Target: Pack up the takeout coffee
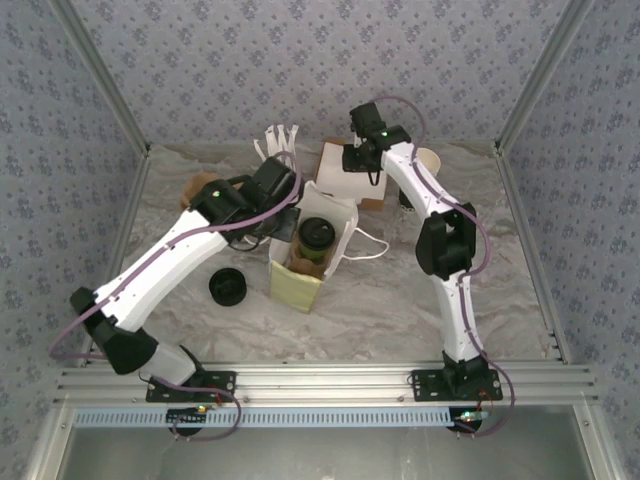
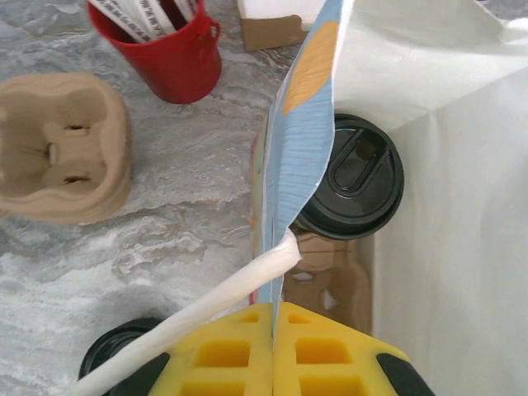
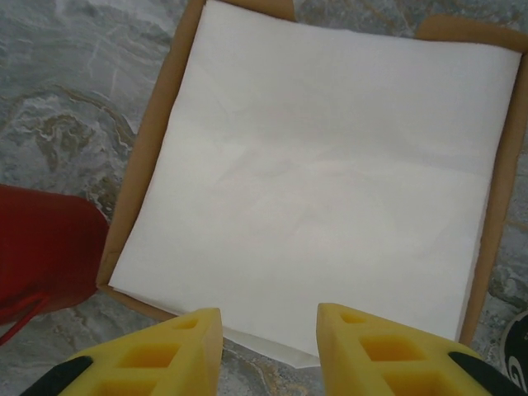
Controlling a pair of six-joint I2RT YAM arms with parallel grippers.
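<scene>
The takeout coffee [image 1: 317, 237], olive-green with a black lid [image 2: 355, 177], stands upright inside the open paper bag [image 1: 295, 285] in the middle of the table, above a brown cardboard carrier [image 2: 330, 280] at the bag's bottom. My left gripper [image 2: 274, 309] is shut on the bag's left wall [image 2: 301, 140], beside its white twisted handle [image 2: 206, 305]; in the top view it sits at the bag's left rim [image 1: 283, 207]. My right gripper [image 3: 270, 330] hangs open with nothing between its fingers, over a stack of white napkins [image 3: 322, 181] behind the bag [image 1: 365, 150].
The napkins lie in a brown box [image 1: 345, 178]. A red cup [image 2: 165, 49] of stir sticks and a cardboard cup carrier [image 2: 58, 148] stand left of the bag. A loose black lid [image 1: 227, 287] lies front left. Cream-lined cups [image 1: 428, 160] stand at the back right.
</scene>
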